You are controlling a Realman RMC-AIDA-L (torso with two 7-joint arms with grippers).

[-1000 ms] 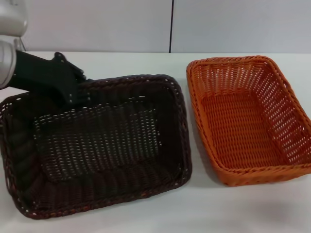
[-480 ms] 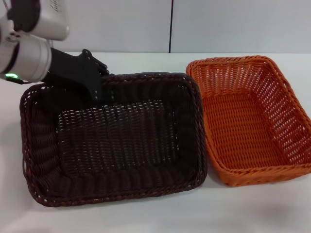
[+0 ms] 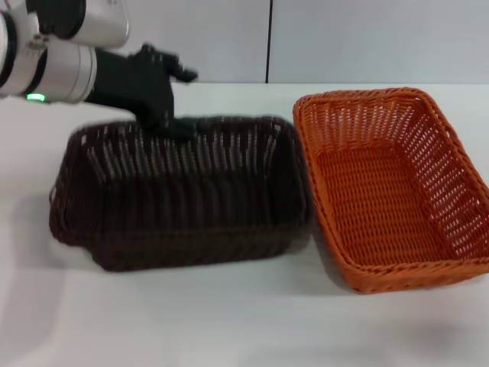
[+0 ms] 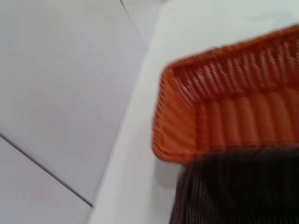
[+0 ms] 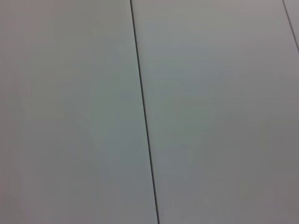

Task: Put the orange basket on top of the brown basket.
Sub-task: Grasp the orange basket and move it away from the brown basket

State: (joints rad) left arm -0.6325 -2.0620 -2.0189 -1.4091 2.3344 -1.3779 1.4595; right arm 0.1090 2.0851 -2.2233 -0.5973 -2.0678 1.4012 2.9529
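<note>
The brown basket (image 3: 183, 199) is in the head view at centre left, nearly flat on the table with its long side facing me. My left gripper (image 3: 173, 122) is opening at its far rim and letting the basket go. The orange basket (image 3: 390, 183) rests upright on the white table (image 3: 229, 321) at the right, its near left edge almost touching the brown basket. The left wrist view shows the orange basket's corner (image 4: 224, 107) with the brown basket's weave (image 4: 233, 191) beside it. My right gripper is out of view; its wrist view shows only wall.
A pale wall with a dark vertical seam (image 3: 268, 38) runs behind the table's back edge. Bare table lies in front of both baskets and to the left of the brown one.
My left gripper has moved right with the brown basket, which has shifted toward the orange basket and tipped from raised at its far rim to nearly flat. The orange basket has not moved.
</note>
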